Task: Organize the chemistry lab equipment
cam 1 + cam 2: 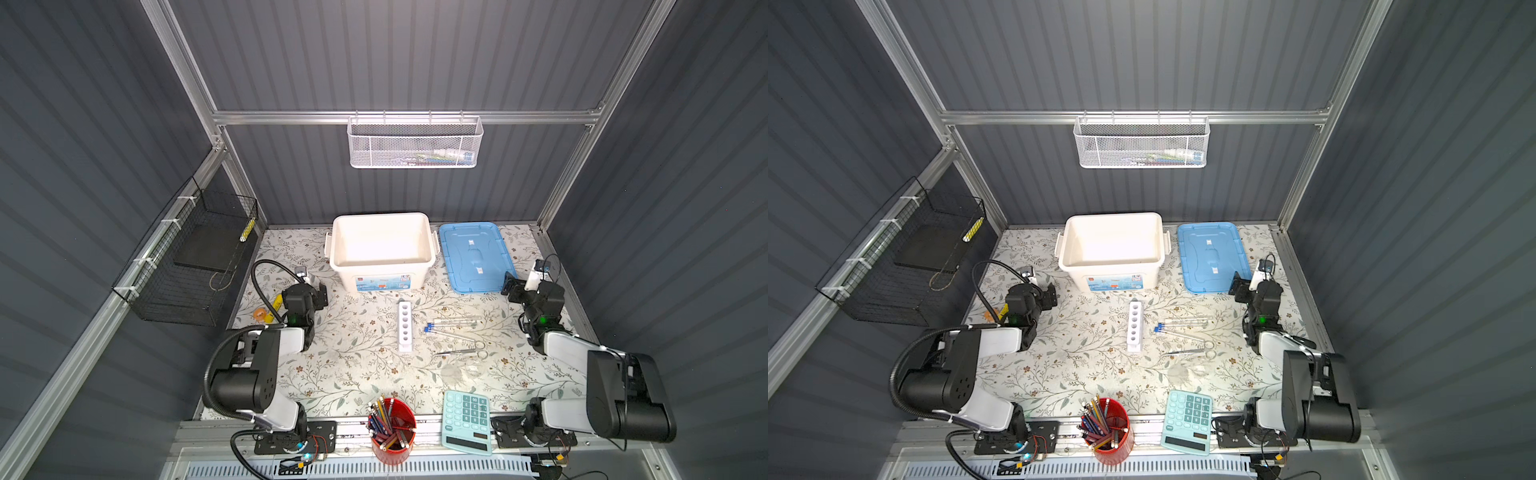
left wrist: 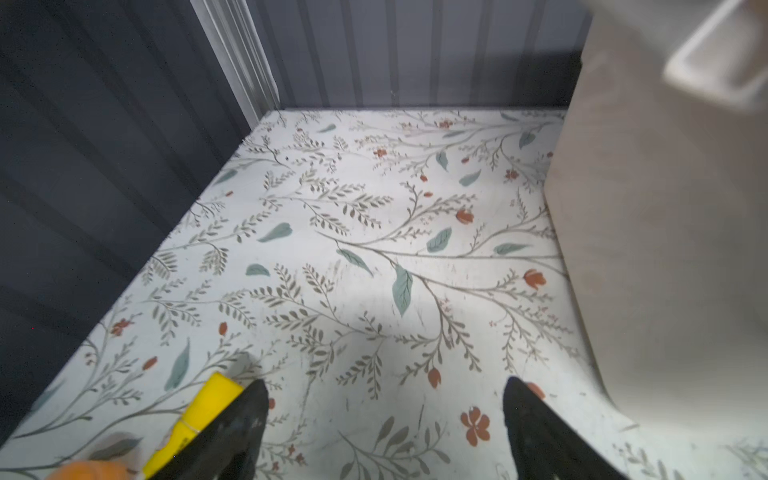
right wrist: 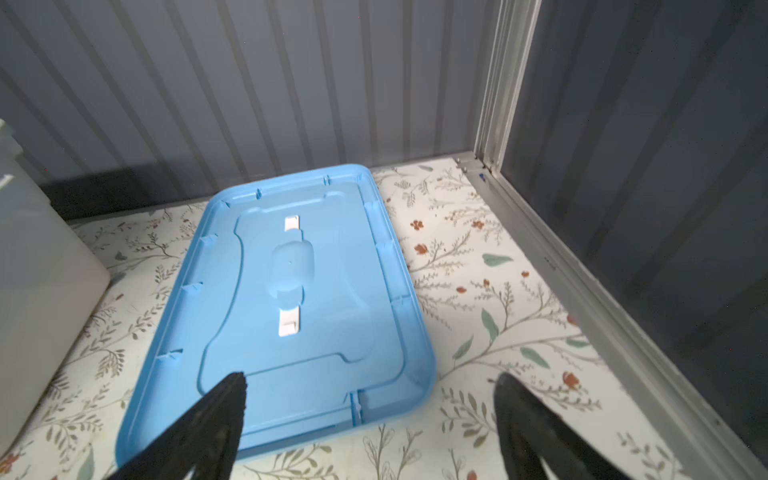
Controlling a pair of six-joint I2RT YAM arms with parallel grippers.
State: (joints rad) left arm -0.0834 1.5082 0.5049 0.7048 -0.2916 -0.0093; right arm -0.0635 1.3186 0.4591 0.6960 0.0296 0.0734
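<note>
Currently | left gripper (image 2: 384, 384), right gripper (image 3: 370, 378) gaping, empty | I'd pinch test tubes (image 1: 453, 321) mid-barrel: probably light, slick, breakable.

setting: robot test booth | cue: corrugated walls (image 1: 395, 54), aluminium frame (image 1: 291, 117)

Red pencil cup (image 1: 406, 415) near teal calculator (image 1: 466, 422); white mesh basket (image 1: 390, 145) on wall.
</note>
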